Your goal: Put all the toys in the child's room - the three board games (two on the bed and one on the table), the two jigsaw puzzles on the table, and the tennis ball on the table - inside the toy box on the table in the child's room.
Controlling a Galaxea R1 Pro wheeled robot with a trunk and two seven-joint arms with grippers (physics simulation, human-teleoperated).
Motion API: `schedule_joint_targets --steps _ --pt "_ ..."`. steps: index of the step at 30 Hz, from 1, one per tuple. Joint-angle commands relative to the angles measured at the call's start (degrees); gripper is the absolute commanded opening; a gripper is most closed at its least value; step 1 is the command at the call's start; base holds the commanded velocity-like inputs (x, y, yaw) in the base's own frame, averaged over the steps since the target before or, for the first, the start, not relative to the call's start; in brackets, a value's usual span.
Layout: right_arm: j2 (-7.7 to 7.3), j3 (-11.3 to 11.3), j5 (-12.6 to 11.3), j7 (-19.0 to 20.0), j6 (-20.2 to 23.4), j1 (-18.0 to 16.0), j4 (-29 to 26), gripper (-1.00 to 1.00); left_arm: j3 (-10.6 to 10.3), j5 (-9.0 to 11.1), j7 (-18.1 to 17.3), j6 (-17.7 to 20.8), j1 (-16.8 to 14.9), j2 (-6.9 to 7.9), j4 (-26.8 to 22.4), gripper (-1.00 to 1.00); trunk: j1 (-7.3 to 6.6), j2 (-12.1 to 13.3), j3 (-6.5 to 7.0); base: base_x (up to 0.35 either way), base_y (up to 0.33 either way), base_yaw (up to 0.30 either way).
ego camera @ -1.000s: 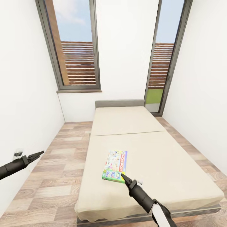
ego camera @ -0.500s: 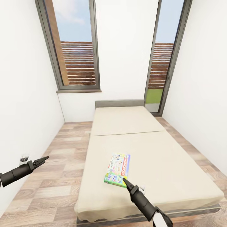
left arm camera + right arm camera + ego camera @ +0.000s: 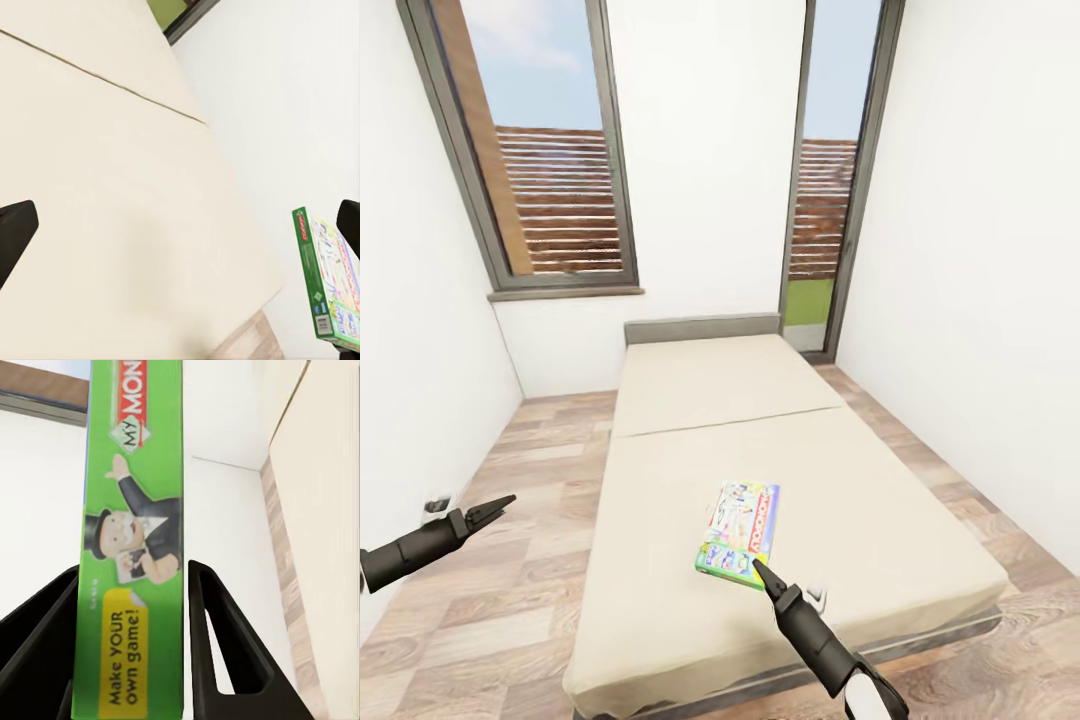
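Observation:
A green board game box (image 3: 738,528), printed with cartoon art, is held just above the near part of the beige bed (image 3: 760,400). My right gripper (image 3: 760,572) is shut on the box's near end. In the right wrist view the box (image 3: 135,547) stands between the two black fingers (image 3: 217,645), which press on its sides. My left gripper (image 3: 490,512) hovers over the floor to the left of the bed, open and holding nothing. From the left wrist view the box (image 3: 322,285) shows edge-on, beyond the mattress. The table, the toy box and the other toys are out of view.
The bed fills the middle of a narrow room with white walls on both sides. A window (image 3: 550,190) and a tall glass door (image 3: 830,200) stand at the far end. Wooden floor (image 3: 530,470) runs along both sides of the bed. Part of my left arm sits low on the left.
The whole picture has shifted, so the camera has moved. The board game stays in my right gripper. My left arm has moved a little to the right.

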Motion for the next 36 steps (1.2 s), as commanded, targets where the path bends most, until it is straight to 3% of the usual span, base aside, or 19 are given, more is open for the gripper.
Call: schedule_joint_targets --steps 1,36 --pt "0.05 -0.2 -0.4 0.1 0.5 0.0 0.0 -1.0 0.1 0.1 -0.2 0.6 0.0 0.02 0.0 1.0 -0.22 0.4 0.12 0.0 0.0 -0.227" --pt "0.1 -0.6 -0.5 0.0 0.1 0.0 0.5 -1.0 -0.1 0.2 -0.3 0.9 0.0 0.07 0.0 1.0 -7.91 14.4 6.55 0.0 0.0 -0.037"
